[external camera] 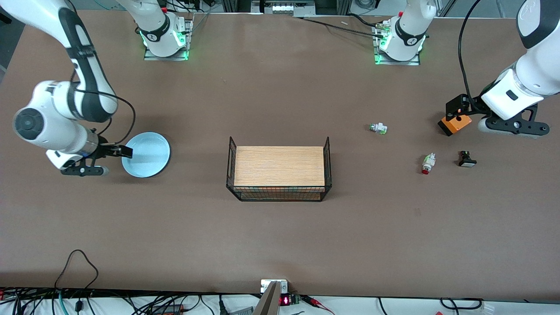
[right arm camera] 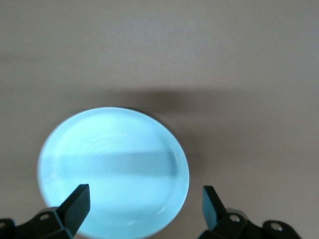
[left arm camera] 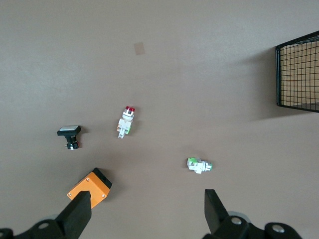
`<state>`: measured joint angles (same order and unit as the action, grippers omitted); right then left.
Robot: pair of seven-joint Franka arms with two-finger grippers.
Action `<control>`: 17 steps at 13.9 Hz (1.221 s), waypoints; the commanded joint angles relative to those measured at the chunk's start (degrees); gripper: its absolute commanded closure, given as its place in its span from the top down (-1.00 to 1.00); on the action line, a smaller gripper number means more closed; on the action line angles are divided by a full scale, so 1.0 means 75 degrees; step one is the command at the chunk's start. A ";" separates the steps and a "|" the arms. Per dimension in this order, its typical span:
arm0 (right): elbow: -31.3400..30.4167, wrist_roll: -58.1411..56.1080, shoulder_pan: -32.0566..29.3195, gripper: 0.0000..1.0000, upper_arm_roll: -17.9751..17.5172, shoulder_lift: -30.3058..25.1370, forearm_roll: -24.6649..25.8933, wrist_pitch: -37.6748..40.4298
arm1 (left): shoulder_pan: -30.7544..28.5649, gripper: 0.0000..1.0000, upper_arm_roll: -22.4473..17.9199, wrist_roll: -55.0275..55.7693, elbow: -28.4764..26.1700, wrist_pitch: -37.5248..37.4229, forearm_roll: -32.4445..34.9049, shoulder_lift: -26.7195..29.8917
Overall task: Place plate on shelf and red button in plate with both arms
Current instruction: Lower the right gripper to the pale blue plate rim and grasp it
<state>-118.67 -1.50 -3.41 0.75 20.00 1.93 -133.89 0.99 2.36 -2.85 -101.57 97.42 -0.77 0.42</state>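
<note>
The pale blue plate (external camera: 146,154) lies on the table toward the right arm's end. My right gripper (external camera: 124,152) is open and empty, low over the plate's rim; in the right wrist view the plate (right arm camera: 113,169) fills the space between the spread fingers of the gripper (right arm camera: 144,201). The red button (external camera: 428,163) lies on its side toward the left arm's end. My left gripper (external camera: 457,111) is open and empty, up over an orange box (external camera: 455,124), apart from the red button. In the left wrist view the red button (left arm camera: 125,122) lies ahead of the gripper (left arm camera: 147,211).
A black wire basket (external camera: 279,189) with a wooden floor stands mid-table, also in the left wrist view (left arm camera: 299,74). A green-capped button (external camera: 378,128) (left arm camera: 200,165) and a black button with a white cap (external camera: 467,159) (left arm camera: 70,136) lie near the red one. The orange box (left arm camera: 89,185) sits by one left finger.
</note>
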 commanded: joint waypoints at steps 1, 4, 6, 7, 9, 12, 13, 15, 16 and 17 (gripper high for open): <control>-0.0186 -0.0337 -0.0412 1.00 -0.0065 0.0332 0.0094 -0.0591 | -0.0038 1.00 0.0013 -0.0183 0.0195 -0.0075 0.0114 -0.0068; -0.0186 -0.0961 -0.0647 1.00 -0.0065 0.0615 0.0094 -0.0932 | -0.0050 1.00 0.0013 -0.0183 0.0195 -0.0087 0.0114 -0.0068; -0.0209 -0.0949 -0.0612 1.00 -0.0065 0.0778 0.0071 -0.0956 | -0.0050 1.00 0.0013 -0.0183 0.0195 -0.0087 0.0114 -0.0068; -0.0221 -0.0961 -0.0612 1.00 -0.0065 0.0802 0.0071 -0.0968 | -0.0050 1.00 0.0013 -0.0183 0.0195 -0.0087 0.0114 -0.0068; -0.0221 -0.0961 -0.0578 0.90 -0.0065 0.0814 0.0083 -0.0979 | -0.0050 1.00 0.0013 -0.0183 0.0194 -0.0087 0.0114 -0.0068; -0.0221 -0.1066 -0.0566 0.00 -0.0065 0.0884 0.0083 -0.0991 | -0.0050 1.00 0.0013 -0.0195 0.0195 -0.0087 0.0114 -0.0068; -0.0233 -0.1078 -0.0565 -0.34 -0.0065 0.0885 0.0083 -0.0991 | -0.0050 1.00 0.0013 -0.0183 0.0195 -0.0087 0.0114 -0.0068; -0.0256 -0.1078 -0.0565 -0.52 -0.0065 0.0908 0.0083 -0.1073 | -0.0050 1.00 0.0013 -0.0183 0.0195 -0.0087 0.0114 -0.0068; -0.0256 -0.1078 -0.0554 -0.75 -0.0065 0.0931 0.0083 -0.1085 | -0.0050 1.00 0.0013 -0.0183 0.0195 -0.0087 0.0114 -0.0068; -0.0268 -0.1066 -0.0565 -1.00 -0.0065 0.0943 0.0083 -0.1096 | -0.0050 1.00 0.0013 -0.0183 0.0195 -0.0087 0.0114 -0.0068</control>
<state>-120.06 -8.93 -7.43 0.54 26.82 2.03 -140.80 0.97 2.36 -2.85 -101.56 97.42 -0.77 0.42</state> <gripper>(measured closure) 0.692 0.000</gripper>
